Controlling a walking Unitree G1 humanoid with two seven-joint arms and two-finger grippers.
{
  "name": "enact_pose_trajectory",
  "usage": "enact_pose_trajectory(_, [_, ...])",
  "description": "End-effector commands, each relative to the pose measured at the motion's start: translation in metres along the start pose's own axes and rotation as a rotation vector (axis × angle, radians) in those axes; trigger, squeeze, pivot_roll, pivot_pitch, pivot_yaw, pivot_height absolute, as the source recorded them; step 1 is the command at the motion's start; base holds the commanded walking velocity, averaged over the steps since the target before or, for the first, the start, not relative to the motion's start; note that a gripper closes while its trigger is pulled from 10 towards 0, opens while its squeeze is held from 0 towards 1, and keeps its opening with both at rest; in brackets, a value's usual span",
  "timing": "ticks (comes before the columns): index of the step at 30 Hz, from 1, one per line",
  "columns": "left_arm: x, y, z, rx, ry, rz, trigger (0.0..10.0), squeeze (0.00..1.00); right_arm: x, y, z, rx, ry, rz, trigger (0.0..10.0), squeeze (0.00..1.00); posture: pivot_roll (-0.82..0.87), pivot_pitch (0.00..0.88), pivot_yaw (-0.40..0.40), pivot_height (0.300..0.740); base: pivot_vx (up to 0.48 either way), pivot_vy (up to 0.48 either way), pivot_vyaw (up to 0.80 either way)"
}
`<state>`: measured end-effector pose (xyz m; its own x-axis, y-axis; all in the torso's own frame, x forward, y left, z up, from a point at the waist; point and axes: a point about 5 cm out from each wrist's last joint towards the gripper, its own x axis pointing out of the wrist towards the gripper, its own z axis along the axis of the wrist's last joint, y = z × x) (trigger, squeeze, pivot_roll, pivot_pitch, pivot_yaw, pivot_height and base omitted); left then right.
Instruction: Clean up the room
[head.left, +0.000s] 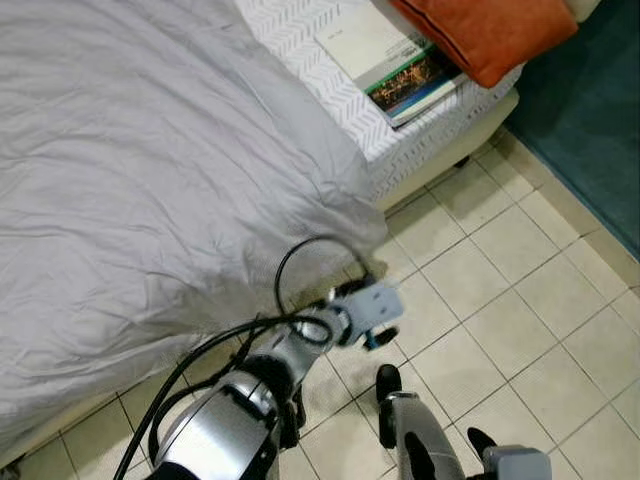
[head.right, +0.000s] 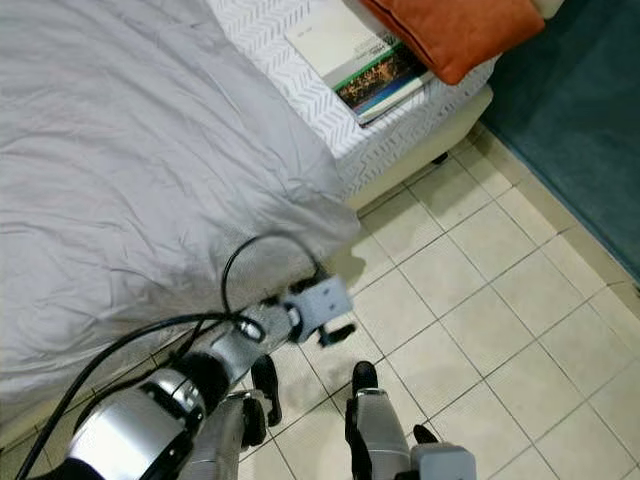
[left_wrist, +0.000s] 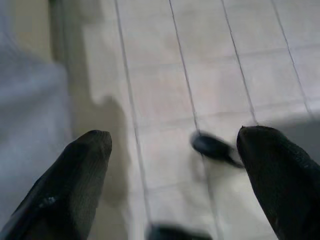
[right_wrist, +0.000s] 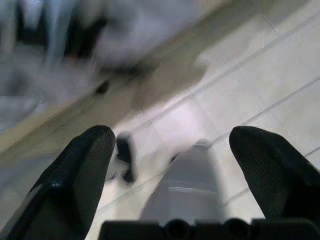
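Observation:
A bed with a rumpled grey duvet takes up the left of the eye views. A book with a white and pictured cover lies on the white patterned sheet near the bed's far corner, and an orange pillow overlaps its edge. My left gripper hangs low over the tiled floor beside the bed, fingers wide apart and holding nothing; its wrist block sits just off the duvet's hanging edge. My right gripper is open too, low over the tiles, and its arm enters at the bottom.
Beige floor tiles run along the bed's right side. A dark teal wall stands at the far right. The duvet drapes down to the floor by my left arm, and a black cable loops above that arm.

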<state>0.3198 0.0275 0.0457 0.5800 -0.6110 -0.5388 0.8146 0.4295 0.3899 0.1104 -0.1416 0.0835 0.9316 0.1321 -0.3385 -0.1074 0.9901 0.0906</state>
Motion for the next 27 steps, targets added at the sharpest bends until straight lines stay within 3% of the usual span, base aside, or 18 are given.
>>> enact_pose_trajectory(1, [0.0216,-0.058,0.1582,0.142,-0.46,-0.154,10.0,1.0,-0.0084,-0.001,-0.0068,0.0,0.044,-0.018,10.0,0.0,-0.3,0.601,0.089,0.74,0.0,0.0,0.0])
enact_pose_trajectory(27, [0.0216,-0.058,0.1582,0.142,-0.46,-0.154,10.0,1.0,-0.0084,-0.001,-0.0068,0.0,0.044,-0.018,10.0,0.0,-0.3,0.601,0.089,0.74,0.0,0.0,0.0])
